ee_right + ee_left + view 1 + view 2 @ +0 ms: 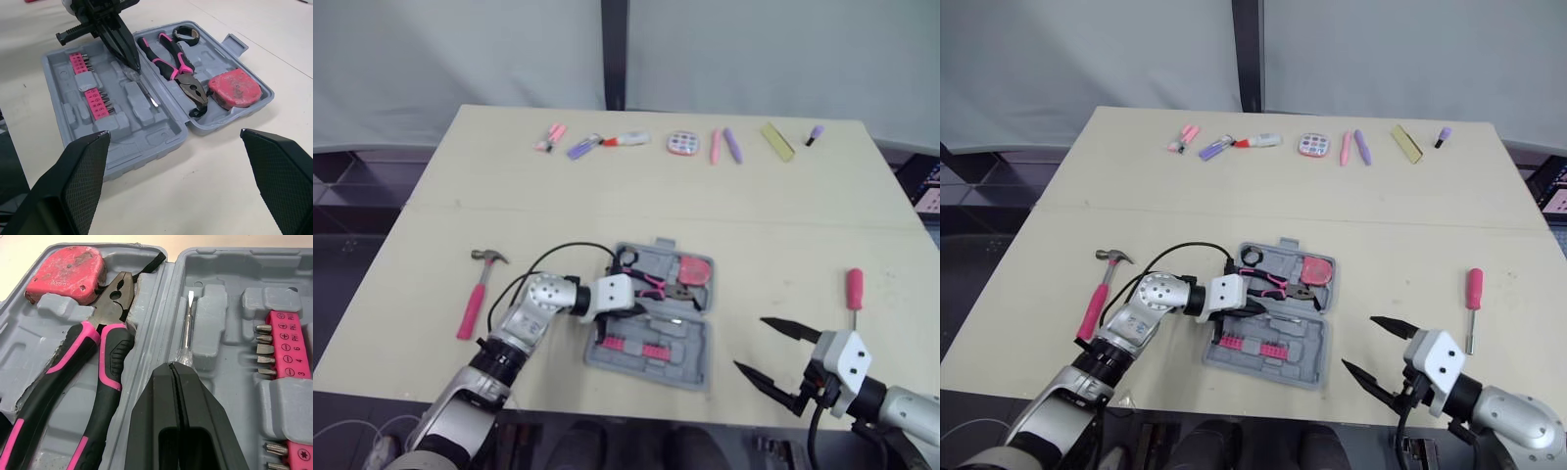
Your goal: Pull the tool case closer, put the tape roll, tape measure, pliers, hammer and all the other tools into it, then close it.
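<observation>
The open tool case [693,368] sits at the counter's [607,206] 6 o'clock edge, holding the tape roll [626,258], tape measure [693,269] and pliers [651,283]. The left end effector [172,369] pinches a small screwdriver [188,318] inside it; the right end effector [749,343] gapes empty. The hammer [475,294] at 9 o'clock, the pink screwdriver [853,289] at 3, and closing remain.

Left arm [530,315]: elbow bent, forearm angled inward toward the right.
Left gripper [173,369]: fingers pressed together.
Right arm [904,408]: low, near right.
Right gripper [750,344]: fingers spread wide, pointing left.
</observation>
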You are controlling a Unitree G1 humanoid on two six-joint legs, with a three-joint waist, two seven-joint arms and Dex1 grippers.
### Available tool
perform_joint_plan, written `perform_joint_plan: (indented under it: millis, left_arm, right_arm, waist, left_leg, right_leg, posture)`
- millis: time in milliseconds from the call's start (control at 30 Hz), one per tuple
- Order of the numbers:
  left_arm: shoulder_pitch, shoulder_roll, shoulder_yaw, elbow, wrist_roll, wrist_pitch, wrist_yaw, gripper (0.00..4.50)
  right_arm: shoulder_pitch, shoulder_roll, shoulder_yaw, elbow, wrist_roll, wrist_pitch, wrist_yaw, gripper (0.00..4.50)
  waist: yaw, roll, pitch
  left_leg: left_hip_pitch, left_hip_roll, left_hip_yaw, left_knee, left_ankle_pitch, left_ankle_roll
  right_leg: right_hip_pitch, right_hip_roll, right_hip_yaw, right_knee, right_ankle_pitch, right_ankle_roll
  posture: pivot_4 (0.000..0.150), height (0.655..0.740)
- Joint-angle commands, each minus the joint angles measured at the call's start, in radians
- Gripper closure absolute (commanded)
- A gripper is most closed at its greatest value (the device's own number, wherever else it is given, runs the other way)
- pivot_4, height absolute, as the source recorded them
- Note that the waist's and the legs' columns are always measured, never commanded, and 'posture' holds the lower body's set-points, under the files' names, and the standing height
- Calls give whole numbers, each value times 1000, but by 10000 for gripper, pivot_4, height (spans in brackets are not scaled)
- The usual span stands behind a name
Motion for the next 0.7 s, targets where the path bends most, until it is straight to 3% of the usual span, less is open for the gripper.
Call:
perform_joint_plan:
  millis: [33,700]
  left_arm:
    - [49,15,-65,55,62,1,-9,44477]
    - [85,28,-104,151,121,-59,50,44477]
  right_arm:
    - [0,0,-31,-36,20,-4,-7,0]
    - [-10,-7,-37,-29,21,-1,1,0]
  waist:
    - [0,0,-4]
    - [0,1,-23]
  left_leg:
    - [0,0,0,0,0,0]
    - [4,0,-1,-1,-1,2]
  right_leg:
    - [0,0,0,0,0,0]
    - [5,0,1,-3,0,0]
  posture:
    - [1500,7400]
    - [1500,7400]
